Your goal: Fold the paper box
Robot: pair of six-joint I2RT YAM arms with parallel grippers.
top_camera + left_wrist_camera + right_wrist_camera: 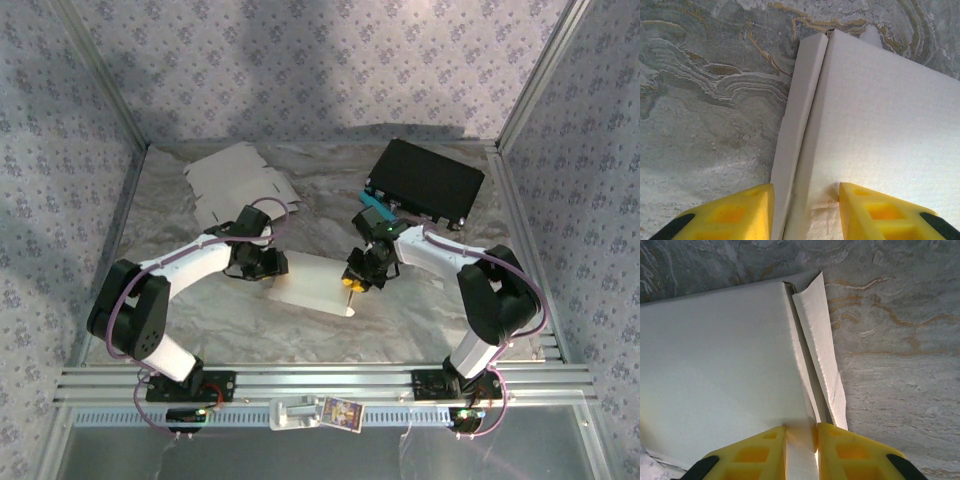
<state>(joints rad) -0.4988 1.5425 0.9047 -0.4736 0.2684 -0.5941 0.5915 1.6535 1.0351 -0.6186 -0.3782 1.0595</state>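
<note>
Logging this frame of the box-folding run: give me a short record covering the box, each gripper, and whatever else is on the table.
paper box: white, partly folded, mid table, between the two arms
left gripper: fingers straddle the box's left side flap; not clamped
right gripper: opening at the box's right side flap
flat cardboard blank: far left, lying flat, apart from both arms
black case: far right, apart from the box

Floral-papered walls [300, 60], marbled tabletop [250, 330], prob. aluminium frame [300, 382].
</note>
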